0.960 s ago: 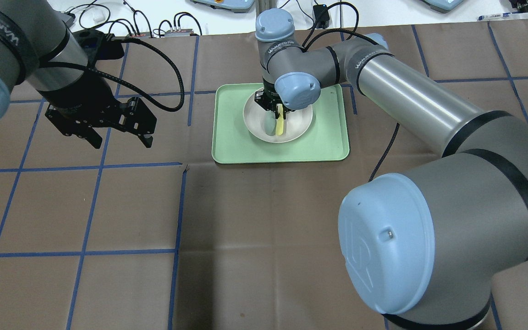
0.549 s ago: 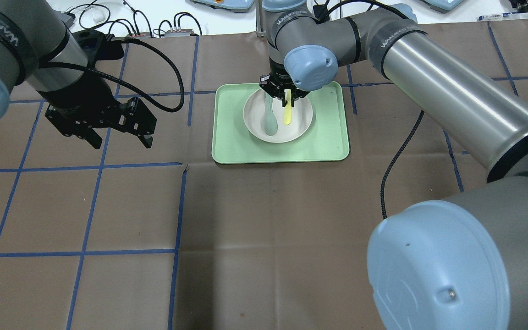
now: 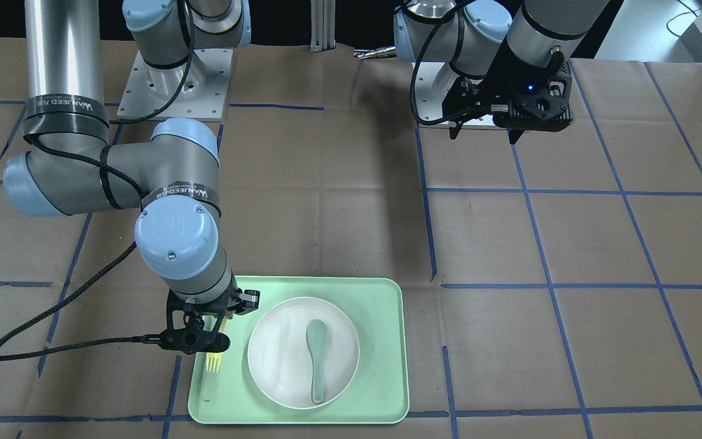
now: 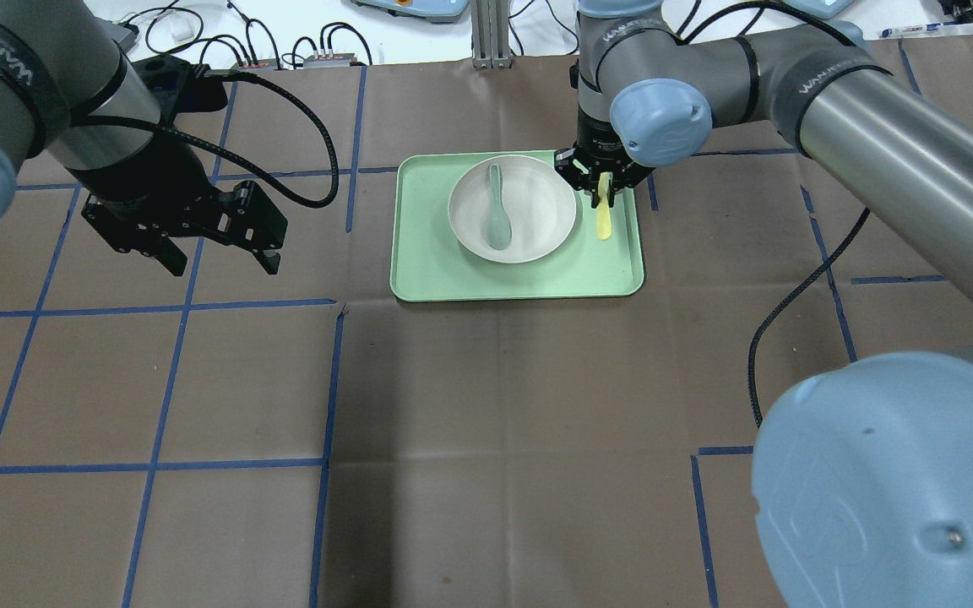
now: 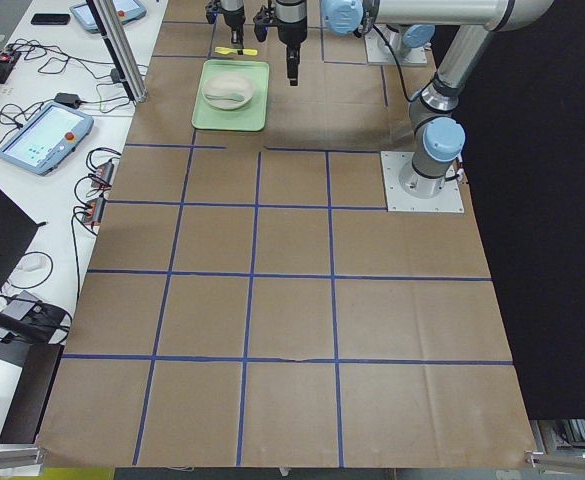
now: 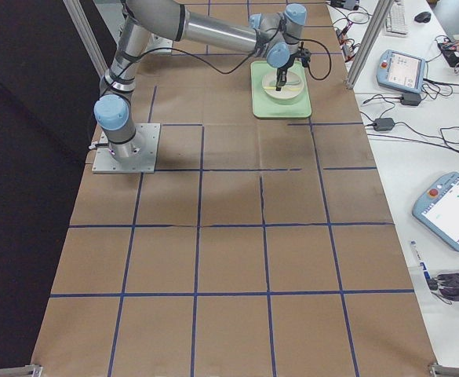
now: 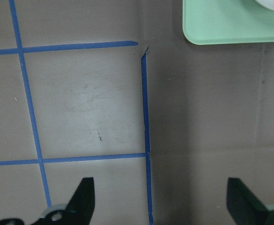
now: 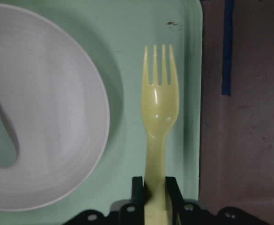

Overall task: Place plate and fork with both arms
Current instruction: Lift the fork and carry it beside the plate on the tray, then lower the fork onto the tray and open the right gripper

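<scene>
The right gripper (image 8: 154, 187) had its jaws closed on the handle of the fork (image 8: 160, 108), a slim, smooth, pale-yellow plastic piece with four short tines. The fork was over the matte, mint-green rectangular tray (image 4: 453, 279), beside the plate (image 4: 546, 215) and clear of its rim. The plate was round, shallow, off-white and faintly speckled; a grey-green spoon (image 4: 497, 211) lay in it. The left gripper (image 4: 223, 262) hung with jaws wide apart, holding nothing. Count: one plate, one fork, one spoon, one tray, two grippers.
</scene>
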{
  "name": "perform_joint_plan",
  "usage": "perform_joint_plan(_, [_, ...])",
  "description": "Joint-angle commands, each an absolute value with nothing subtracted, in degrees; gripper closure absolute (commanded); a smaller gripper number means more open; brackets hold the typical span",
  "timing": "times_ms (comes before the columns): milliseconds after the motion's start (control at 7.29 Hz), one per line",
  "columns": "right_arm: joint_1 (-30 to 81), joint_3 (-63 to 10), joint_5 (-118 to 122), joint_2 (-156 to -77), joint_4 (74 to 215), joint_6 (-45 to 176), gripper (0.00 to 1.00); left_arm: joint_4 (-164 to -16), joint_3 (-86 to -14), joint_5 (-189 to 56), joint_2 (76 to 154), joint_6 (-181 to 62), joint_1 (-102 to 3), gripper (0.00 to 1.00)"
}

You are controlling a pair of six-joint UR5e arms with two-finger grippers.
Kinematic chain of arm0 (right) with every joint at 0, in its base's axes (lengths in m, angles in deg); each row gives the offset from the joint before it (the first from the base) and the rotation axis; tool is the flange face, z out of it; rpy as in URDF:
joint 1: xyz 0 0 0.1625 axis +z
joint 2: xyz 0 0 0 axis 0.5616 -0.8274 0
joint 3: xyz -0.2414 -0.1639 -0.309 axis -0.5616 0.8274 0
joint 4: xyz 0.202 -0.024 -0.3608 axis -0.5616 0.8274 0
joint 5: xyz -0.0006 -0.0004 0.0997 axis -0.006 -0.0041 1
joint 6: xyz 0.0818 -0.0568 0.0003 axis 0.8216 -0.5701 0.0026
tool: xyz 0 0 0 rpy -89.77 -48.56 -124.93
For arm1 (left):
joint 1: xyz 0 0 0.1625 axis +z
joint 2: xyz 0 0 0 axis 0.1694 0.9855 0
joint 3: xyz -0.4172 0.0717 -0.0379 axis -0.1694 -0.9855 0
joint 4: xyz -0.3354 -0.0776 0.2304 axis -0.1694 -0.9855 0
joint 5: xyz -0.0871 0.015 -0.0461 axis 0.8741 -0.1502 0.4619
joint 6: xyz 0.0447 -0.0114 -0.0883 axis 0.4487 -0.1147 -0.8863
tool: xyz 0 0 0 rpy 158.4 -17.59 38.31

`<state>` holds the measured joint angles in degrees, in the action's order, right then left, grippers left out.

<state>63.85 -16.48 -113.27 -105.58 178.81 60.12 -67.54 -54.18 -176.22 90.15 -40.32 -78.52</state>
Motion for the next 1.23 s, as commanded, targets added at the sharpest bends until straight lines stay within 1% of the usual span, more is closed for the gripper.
perform_joint_plan(0, [62.9,-21.0,-112.8,-103.0,188.1,59.5,0.97,-67.5,-54.2,-177.3,90.1,-40.3,-78.5,0.00])
perform_joint_plan(549, [63.2,-20.6,-112.9,-101.1,189.4,60.0,0.96,-67.0,-54.6,-178.5,90.2,-40.4,-78.6,0.00])
perform_joint_plan(686, [63.3,-20.7,-112.9,-100.1,192.0,60.0,0.92,-67.0,-54.7,-178.5,90.2,-40.4,-78.6,0.00])
perform_joint_plan(823, [63.3,-20.7,-113.0,-100.1,192.2,60.0,0.67,-67.0,-54.7,-178.5,90.2,-40.4,-78.6,0.00])
perform_joint_plan(960, [63.2,-20.6,-113.1,-100.3,192.3,59.9,0.08,-66.9,-54.7,-178.4,90.2,-40.4,-78.6,0.00])
perform_joint_plan(1097, [63.0,-20.4,-113.2,-100.8,192.2,59.8,0.00,-66.9,-54.7,-178.4,90.2,-40.4,-78.6,0.00])
